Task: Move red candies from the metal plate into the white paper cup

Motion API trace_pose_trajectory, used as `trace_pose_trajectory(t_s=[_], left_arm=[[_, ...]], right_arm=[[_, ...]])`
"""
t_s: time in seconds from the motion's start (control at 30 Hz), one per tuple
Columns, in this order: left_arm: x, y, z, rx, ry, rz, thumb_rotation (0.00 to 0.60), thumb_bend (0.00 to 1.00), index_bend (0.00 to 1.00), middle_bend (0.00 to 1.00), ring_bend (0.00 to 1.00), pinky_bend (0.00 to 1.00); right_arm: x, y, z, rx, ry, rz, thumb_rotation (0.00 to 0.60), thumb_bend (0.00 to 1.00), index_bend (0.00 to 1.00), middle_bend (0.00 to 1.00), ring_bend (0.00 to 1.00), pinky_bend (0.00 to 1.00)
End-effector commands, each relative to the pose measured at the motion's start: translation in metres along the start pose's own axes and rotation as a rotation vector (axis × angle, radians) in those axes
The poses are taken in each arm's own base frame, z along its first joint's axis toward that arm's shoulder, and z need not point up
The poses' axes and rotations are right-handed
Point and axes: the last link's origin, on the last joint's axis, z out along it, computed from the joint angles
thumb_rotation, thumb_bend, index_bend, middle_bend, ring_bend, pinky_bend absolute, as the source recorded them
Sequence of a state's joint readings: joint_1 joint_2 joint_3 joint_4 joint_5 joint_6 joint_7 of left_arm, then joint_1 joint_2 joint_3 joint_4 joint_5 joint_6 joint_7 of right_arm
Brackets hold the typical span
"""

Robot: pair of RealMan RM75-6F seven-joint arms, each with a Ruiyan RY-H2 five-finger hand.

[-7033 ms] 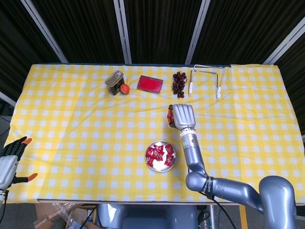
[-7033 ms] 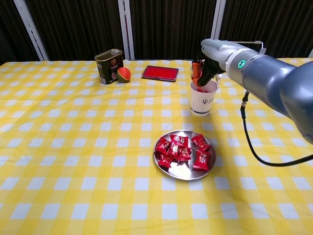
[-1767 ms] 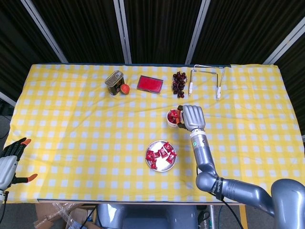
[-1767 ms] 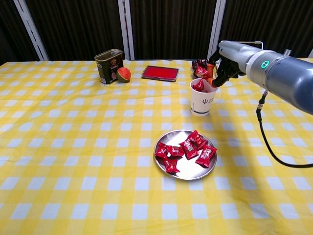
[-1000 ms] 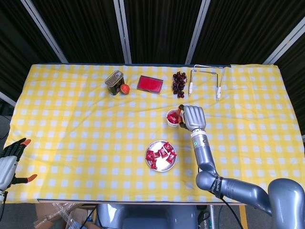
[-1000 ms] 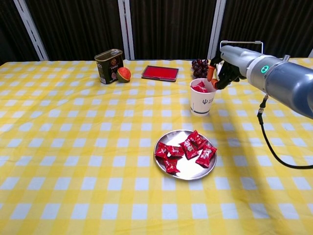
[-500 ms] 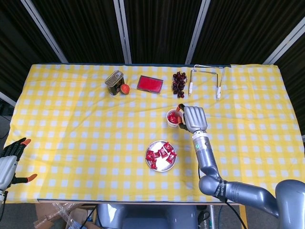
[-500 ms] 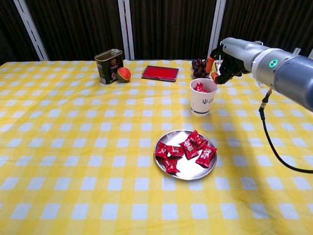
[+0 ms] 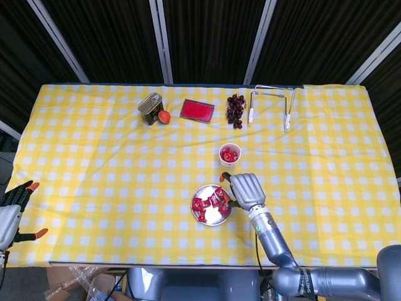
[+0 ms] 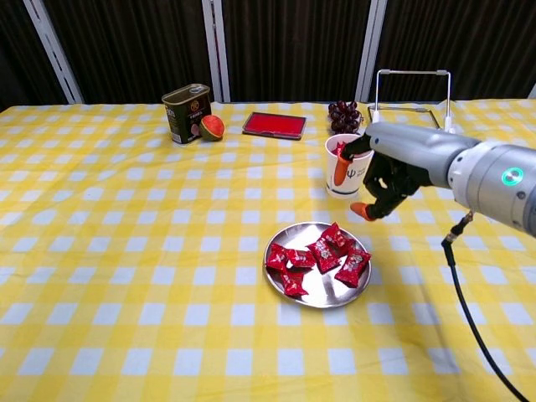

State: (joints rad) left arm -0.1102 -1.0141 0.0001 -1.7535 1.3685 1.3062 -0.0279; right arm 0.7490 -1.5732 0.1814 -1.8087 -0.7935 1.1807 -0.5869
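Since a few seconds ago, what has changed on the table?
The right hand dropped a candy into the paper cup, then came down beside the metal plate, holding nothing. The plate lost a candy or two. The left hand and the tin stayed put.

We see the left hand (image 9: 11, 210) cut by the head view's 9 o'clock edge, absent from chest view. The right hand (image 10: 381, 180) hides part of the white paper cup (image 10: 342, 177). Candy count inside the cup is too small to tell. Rack (image 10: 413, 90) base is partly hidden behind the arm.
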Motion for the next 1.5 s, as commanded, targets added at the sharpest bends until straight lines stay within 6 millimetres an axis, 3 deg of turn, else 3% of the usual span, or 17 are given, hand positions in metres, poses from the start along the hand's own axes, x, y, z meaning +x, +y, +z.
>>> trace_pose_trajectory(t_s=[0.03, 0.53, 1.5], left_arm=[[0.000, 0.000, 0.000, 0.000, 0.003, 0.002, 0.600, 0.03, 0.00, 0.00, 0.00, 0.00], [0.000, -0.001, 0.000, -0.001, -0.002, 0.001, 0.600, 0.03, 0.00, 0.00, 0.00, 0.00], [0.000, -0.001, 0.002, 0.013, -0.014, -0.008, 0.600, 0.03, 0.00, 0.00, 0.00, 0.00]], right_arm=[[-0.010, 0.000, -0.004, -0.011, -0.031, -0.009, 0.600, 0.41, 0.38, 0.84, 0.86, 0.98], [-0.044, -0.006, -0.012, 0.004, -0.114, -0.027, 0.600, 0.40, 0.31, 0.84, 0.86, 0.98], [-0.074, -0.033, 0.016, 0.043, -0.138, 0.031, 0.600, 0.39, 0.37, 0.84, 0.86, 0.98]])
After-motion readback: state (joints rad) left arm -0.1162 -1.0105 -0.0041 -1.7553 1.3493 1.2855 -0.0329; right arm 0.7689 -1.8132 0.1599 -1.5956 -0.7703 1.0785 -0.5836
